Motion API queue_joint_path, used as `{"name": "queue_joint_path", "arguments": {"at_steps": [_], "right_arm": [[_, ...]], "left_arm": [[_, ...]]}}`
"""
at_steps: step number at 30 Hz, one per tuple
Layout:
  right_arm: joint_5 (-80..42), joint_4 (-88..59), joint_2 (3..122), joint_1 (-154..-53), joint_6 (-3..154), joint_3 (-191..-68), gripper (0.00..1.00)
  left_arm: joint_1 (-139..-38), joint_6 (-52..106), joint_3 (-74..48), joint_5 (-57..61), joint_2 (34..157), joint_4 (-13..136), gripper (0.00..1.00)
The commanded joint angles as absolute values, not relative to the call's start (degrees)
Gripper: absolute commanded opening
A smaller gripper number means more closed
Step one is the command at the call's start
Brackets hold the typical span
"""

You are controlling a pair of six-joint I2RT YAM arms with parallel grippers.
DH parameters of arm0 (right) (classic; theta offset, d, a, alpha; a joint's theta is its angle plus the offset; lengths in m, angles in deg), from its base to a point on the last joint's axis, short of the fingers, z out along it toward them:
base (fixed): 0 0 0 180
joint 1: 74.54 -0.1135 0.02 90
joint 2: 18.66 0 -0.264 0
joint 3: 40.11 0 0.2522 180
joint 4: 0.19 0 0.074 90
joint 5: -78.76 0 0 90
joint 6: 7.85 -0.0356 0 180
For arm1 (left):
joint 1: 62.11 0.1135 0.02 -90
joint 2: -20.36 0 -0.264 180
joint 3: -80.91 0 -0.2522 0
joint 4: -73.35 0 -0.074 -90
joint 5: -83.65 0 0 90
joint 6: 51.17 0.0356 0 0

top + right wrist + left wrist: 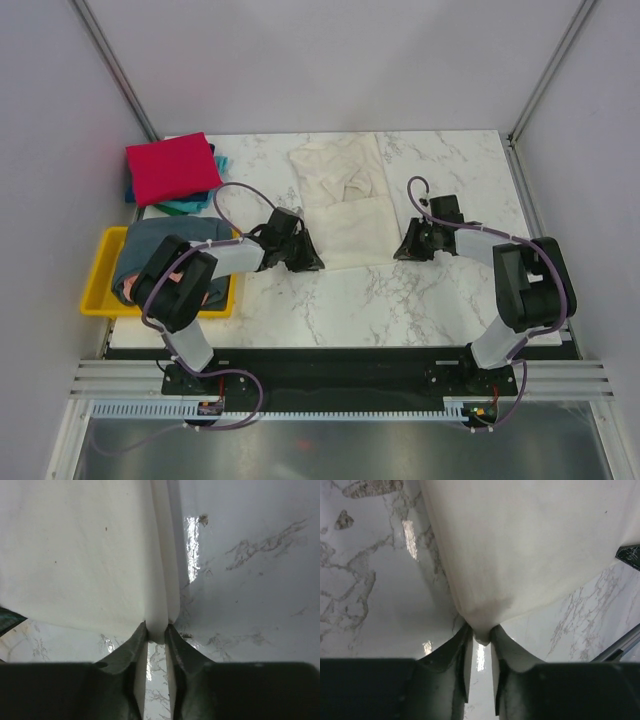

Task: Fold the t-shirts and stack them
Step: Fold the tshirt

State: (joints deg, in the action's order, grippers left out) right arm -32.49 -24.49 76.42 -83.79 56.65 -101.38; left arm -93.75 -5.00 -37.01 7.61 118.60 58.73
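Much of the pile at the far left of the desk (400, 300) is hidden from us: the red t-shirt (170, 168) lies folded on top, and the teal t-shirt (185, 207) shows only as a thin edge beneath it. In the yellow tray (100, 290) the grey-blue t-shirt (165, 240) is crumpled and partly covered by the left arm's elbow, and the salmon pink cloth (127, 287) at the tray's near end is only a small patch, too little for us to make out its shape. The cream-white t-shirt (345, 205) lies in the middle of the desk, its far half rumpled and its near half flatter; from above, both claws hide the corners that they meet. The wrist views fill that gap. The left claw (481, 632) has its fingers drawn narrow on a pinch of the shirt's near left corner, and the cloth (520, 545) fans away from it, lifted a little off the marble. The right claw (156, 630) is likewise narrow, clamped on a folded edge at the near right, where we see doubled layers of the cloth (75, 555) running away from the tips. Each wrist view cuts off the rest of the shirt. Both arms reach forward and inward with elbows bent, the left claw (312, 258) and right claw (403, 250) low at the desk, facing each other across the shirt's near hem
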Motion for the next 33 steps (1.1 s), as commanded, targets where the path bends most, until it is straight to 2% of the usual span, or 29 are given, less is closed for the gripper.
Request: {"name": "queue_joint_path", "arguments": {"at_steps": [1, 2, 4, 5, 6, 10, 16, 28, 33], "right_arm": [[-32.07, -24.06, 78.28, -84.11, 57.89, -100.63, 0.18], [-32.07, -24.14, 78.45, -84.12, 57.89, -100.72, 0.15], [-32.07, -24.14, 78.72, -84.11, 57.89, -100.9, 0.05], [-32.07, -24.14, 78.81, -84.03, 57.89, -100.98, 0.02], [-32.16, -24.14, 78.81, -84.11, 57.81, -101.07, 0.0], [-32.16, -24.14, 77.58, -84.03, 57.45, -100.55, 0.0], [-31.11, -27.64, 68.19, -84.03, 55.7, -97.91, 0.0], [-28.82, -46.54, 34.81, -84.03, 52.71, -94.39, 0.0], [-29.87, -56.2, 26.26, -84.03, 51.92, -97.02, 0.0]], "left_arm": [[-94.1, -5.12, -37.16, 5.96, 121.08, 62.4, 0.24], [-94.19, -4.94, -37.16, 5.96, 120.82, 63.01, 0.17], [-94.71, -4.33, -37.08, 5.7, 120.47, 63.37, 0.11], [-94.89, -4.24, -36.9, 5.43, 120.21, 63.37, 0.05], [-95.15, -3.89, -36.9, 5.34, 120.12, 63.37, 0.02], [-95.51, -3.36, -37.6, 5.87, 118.02, 63.11, 0.02], [-97.26, -3.53, -38.75, 7.35, 108.37, 55.13, 0.02], [-106.57, -12.22, -45.33, 6.4, 83.13, 40.88, 0.02], [-112.02, -19.42, -47.18, 4.38, 72.77, 34.39, 0.02]]}}
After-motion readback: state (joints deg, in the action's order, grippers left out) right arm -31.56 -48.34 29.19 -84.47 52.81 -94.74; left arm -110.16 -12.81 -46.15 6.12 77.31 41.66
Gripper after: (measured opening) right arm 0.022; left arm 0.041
